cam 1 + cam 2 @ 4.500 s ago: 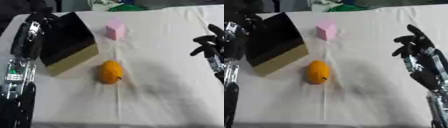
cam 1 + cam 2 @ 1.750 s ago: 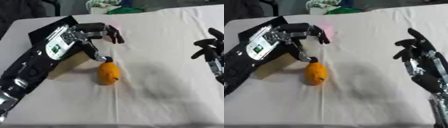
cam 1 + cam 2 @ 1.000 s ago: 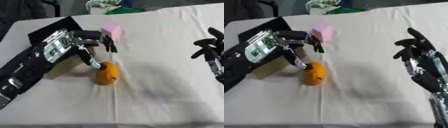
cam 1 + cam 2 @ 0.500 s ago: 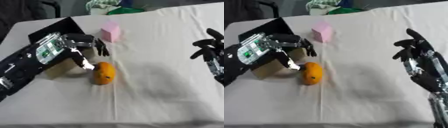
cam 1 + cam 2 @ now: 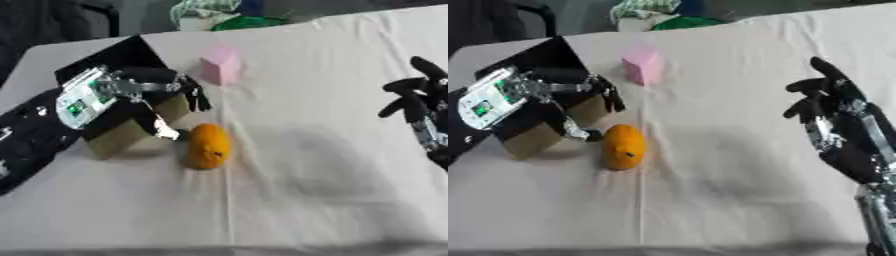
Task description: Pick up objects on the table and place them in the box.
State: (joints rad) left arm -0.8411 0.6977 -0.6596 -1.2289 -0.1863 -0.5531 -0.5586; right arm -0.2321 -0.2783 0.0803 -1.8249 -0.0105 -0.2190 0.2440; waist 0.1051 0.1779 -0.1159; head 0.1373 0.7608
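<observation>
Left hand (image 5: 131, 95) moved down beside orange oval fruit (image 5: 209, 145), fingers apart, thumb touching fruit; grab next

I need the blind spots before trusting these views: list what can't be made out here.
- Box inside: left eye view, the left hand and arm cover it.
- Contact between that hand's thumb and the orange fruit: blurred.
- Right hand: its wrist is cut off by the left eye view's edge.
- Green things at the far edge: blurred.
</observation>
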